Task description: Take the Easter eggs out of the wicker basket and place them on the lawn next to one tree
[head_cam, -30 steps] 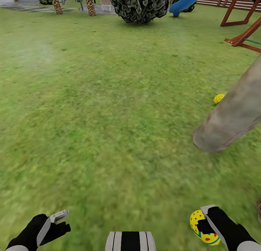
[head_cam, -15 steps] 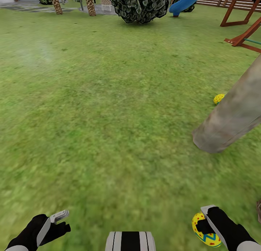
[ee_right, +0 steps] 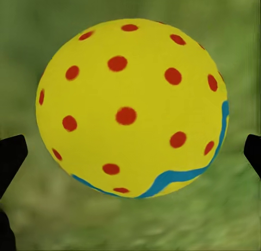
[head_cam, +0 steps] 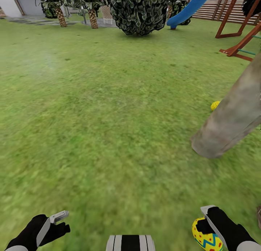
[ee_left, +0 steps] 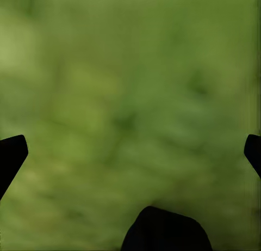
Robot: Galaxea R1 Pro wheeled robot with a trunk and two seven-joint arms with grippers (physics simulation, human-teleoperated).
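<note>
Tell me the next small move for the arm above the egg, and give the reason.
Probably lift the open right gripper away, leaving the egg on the lawn. The right gripper is open above an Easter egg on the grass, short of the trunk, where another egg already lies beside its base.

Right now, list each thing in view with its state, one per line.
Right pincer: open, empty, just above an egg on the lawn.
Left pincer: open, empty.
Second egg: on the grass beside the tree trunk.
</note>
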